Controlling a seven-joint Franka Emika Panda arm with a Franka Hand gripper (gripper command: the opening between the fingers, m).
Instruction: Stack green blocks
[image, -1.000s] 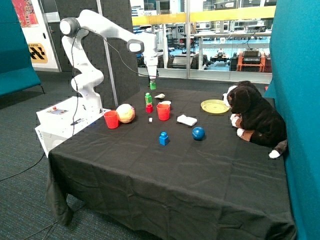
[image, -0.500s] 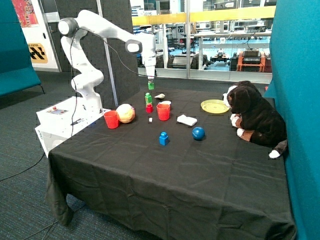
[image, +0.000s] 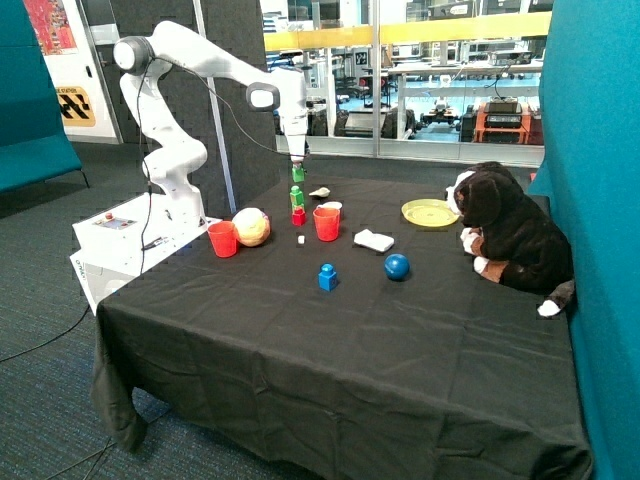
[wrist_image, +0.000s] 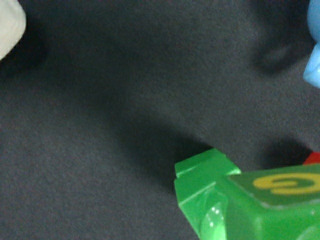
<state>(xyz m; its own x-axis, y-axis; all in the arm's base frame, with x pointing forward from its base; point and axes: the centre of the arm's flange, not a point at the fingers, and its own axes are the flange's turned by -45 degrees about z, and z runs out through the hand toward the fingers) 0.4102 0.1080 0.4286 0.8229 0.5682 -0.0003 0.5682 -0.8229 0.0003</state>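
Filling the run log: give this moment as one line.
gripper: holding green block | above green block behind red block | placement: not yet done

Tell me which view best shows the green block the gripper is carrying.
The outside view: the carried green block hangs in the gripper above the green block behind the red block. The wrist view shows only a close-up corner of it.
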